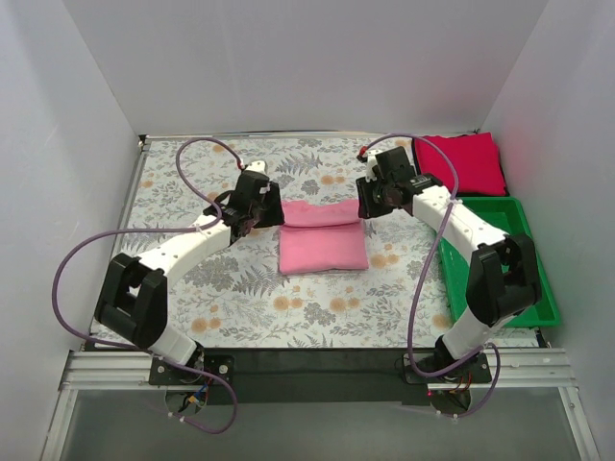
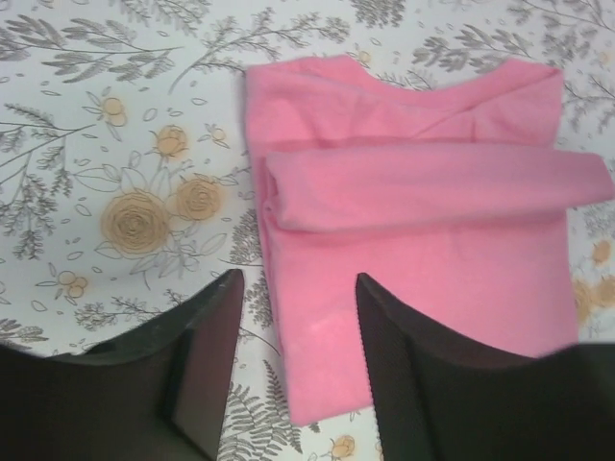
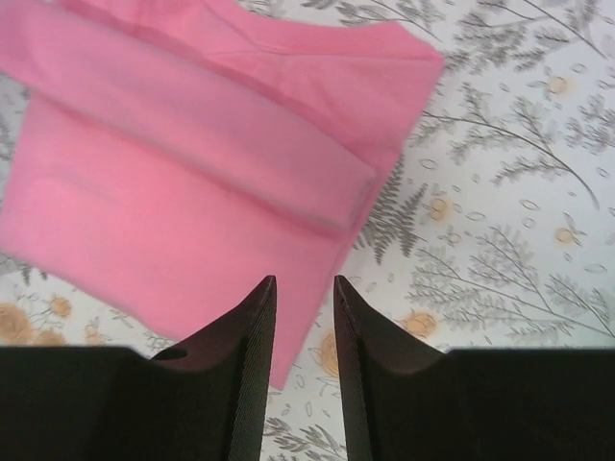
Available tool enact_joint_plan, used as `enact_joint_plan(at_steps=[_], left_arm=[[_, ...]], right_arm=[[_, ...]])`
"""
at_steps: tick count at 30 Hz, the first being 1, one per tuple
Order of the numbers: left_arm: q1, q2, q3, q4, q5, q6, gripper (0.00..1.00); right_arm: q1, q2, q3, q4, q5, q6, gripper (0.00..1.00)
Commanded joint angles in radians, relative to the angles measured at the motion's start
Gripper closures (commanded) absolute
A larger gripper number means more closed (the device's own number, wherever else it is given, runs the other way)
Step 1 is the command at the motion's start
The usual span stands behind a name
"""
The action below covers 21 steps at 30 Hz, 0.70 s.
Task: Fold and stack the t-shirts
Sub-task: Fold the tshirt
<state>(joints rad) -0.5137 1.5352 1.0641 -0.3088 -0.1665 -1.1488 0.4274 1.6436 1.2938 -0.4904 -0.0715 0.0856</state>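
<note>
The light pink t-shirt (image 1: 323,242) lies folded in the middle of the table, with a rolled fold across its far part. It also shows in the left wrist view (image 2: 423,192) and the right wrist view (image 3: 183,182). The crimson red t-shirt (image 1: 459,163) lies folded at the back right corner. My left gripper (image 1: 268,213) hovers at the pink shirt's far left edge, open and empty, its jaws astride that edge (image 2: 298,293). My right gripper (image 1: 369,204) hovers at the shirt's far right edge, open with a narrow gap (image 3: 304,286) and holding nothing.
A green plastic bin (image 1: 502,219) stands along the right edge, partly under my right arm. The floral table cloth (image 1: 240,298) covers the table. White walls close in the left, back and right sides.
</note>
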Motion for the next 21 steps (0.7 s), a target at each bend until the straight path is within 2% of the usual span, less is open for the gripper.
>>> enact_joint_plan(at_steps=[1,2,5,8,16,18,21], left_arm=[[-0.003,-0.003,-0.033,0.050,0.136,0.118,0.60],[-0.003,0.011,-0.030,0.051,0.165,0.130,0.69],[-0.003,0.066,-0.003,0.056,0.277,0.176,0.78],[-0.002,0.123,0.025,0.076,0.317,0.217,0.83],[0.017,0.374,0.226,0.080,0.227,0.225,0.82],[0.024,0.439,0.319,0.047,0.219,0.212,0.77],[0.024,0.467,0.393,0.042,0.196,0.176,0.62]], right_arm=[[0.004,0.008,-0.036,0.094,-0.178,-0.041,0.69],[0.002,0.019,-0.034,0.099,-0.230,-0.044,0.70],[0.004,0.068,-0.019,0.108,-0.271,-0.047,0.71],[0.002,0.116,0.005,0.108,-0.275,-0.049,0.71],[-0.042,0.281,0.116,0.108,-0.263,-0.037,0.72],[-0.056,0.309,0.157,0.113,-0.258,-0.008,0.72],[-0.081,0.338,0.189,0.125,-0.248,0.048,0.72]])
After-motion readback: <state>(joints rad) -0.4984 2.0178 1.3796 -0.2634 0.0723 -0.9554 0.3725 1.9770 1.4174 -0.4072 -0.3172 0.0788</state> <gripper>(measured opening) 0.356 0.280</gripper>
